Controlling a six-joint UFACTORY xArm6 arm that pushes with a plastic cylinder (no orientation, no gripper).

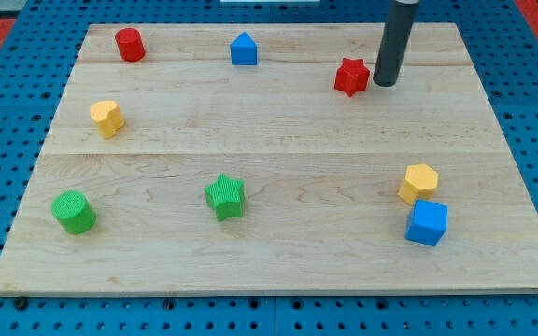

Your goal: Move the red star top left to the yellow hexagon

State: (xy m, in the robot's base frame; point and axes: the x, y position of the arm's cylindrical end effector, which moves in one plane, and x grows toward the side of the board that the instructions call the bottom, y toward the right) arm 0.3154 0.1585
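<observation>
The red star (pixel 351 77) sits near the top edge of the wooden board (pixel 278 257), well up and to the view's left of the yellow hexagon (pixel 418 183). My tip (pixel 385 84) stands just beside the star on its right, close enough that I cannot tell whether it touches. There is no gripper on this arm, only the dark rod, so nothing opens, closes or holds anything.

The relation that matters: the star lies to the left of my tip, while the spot it should reach, up-left of the yellow hexagon, lies below the star and a little to the right. A push from where the tip stands would, I judge, send the star leftward, away from the goal. The tip probably needs to come round to the star's upper side and press it downward and slightly right, stopping short of the hexagon.

Measured from that hexagon, the blue cube (pixel 427 223) touches or nearly touches it just below. The green star (pixel 225 196) lies well to its left, the green cylinder (pixel 73 212) farther left. The other yellow block (pixel 106 119), the red cylinder (pixel 130 44) and the blue house-shaped block (pixel 243 49) sit far up-left.

No brand, label or writing can be read anywhere.
</observation>
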